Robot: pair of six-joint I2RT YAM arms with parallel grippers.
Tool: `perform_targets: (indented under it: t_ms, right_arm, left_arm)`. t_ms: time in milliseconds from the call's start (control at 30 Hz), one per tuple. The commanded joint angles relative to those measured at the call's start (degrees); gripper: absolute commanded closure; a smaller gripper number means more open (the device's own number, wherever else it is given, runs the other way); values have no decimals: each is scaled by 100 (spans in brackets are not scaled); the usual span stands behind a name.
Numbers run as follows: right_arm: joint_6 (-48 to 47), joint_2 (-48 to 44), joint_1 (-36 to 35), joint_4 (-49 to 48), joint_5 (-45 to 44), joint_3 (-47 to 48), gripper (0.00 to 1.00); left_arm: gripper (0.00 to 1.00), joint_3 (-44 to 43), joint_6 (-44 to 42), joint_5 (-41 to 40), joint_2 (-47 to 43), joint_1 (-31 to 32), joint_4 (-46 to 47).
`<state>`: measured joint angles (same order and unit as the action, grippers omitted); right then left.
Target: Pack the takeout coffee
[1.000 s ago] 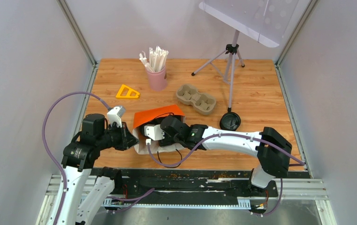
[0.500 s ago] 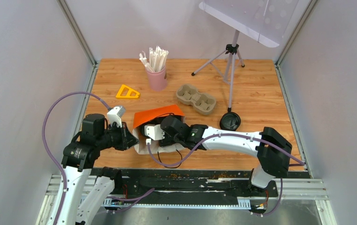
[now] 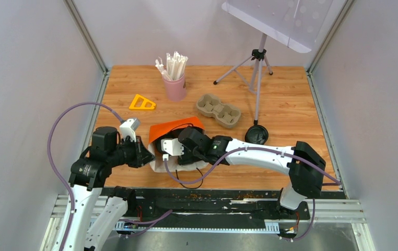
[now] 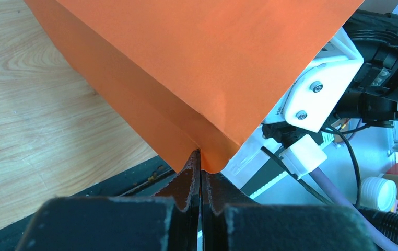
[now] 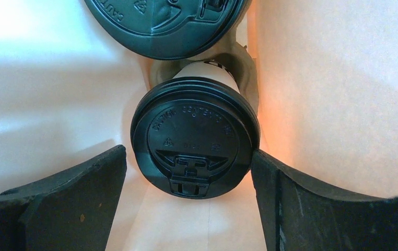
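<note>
- The right pincer [image 5: 187,154] is seen reaching inside the paper bag [image 3: 175,128]. Its fingers [image 5: 66,198] are held apart on either side of the black lid [image 5: 194,138] of the whitish cup [image 5: 205,69].
- A gap is visible at one finger. The other lies just beside the lid's rim, and contact there cannot be told.
- Compared with a second ago, the right wrist has barely been shifted in the overhead view. The bag's orange flap has been nudged with it, and nothing else on the tabletop [image 3: 291,94] has been moved.
- The whitish cup is stood upright in a pulp holder [image 5: 245,65] within the bag. The second cup [image 5: 171,21], of which only the lid is shown, is set just beyond it.
- The left pincer [image 4: 201,163] is kept pressed together on a folded edge of the bag. By this the mouth is judged to be held open.
- It is judged that the cup has been let go and that both coffees are now lodged in the bag.
- What is likely called for next is withdrawal of the right arm, without the lid or the bag wall being snagged.
- A spare pulp carrier [image 3: 218,110] and a bare black lid piece [image 3: 256,135] are left on the tabletop, apart from the bag.
</note>
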<state>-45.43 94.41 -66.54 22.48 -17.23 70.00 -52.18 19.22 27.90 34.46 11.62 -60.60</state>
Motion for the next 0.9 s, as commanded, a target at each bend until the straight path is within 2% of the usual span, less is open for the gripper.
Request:
perform_targets:
  t_ms: [0,100,167,467,633,867]
  right_arm:
    - [127,-128,37,325,217,280,11]
    - [121,-133,37,463,273,389,2]
    - [122,-125,36,587,282,502,1]
    - [206,-107,36,1337,463,936,2]
    - [291,-120,41,1728,631,1077,6]
    - [374,-169,-11,1947,747,1191,9]
  left_arm:
    - [98,-150,-45,8,49,3,48]
    - [98,-180,-51,3,85,-1,39]
    - [98,-203,-60,-4,121,4,44]
    - [98,-236,6,31,194,-2,74]
    - [98,-306,68,45,255,-1,51]
    - [98,-438,171,123,339,3,9]
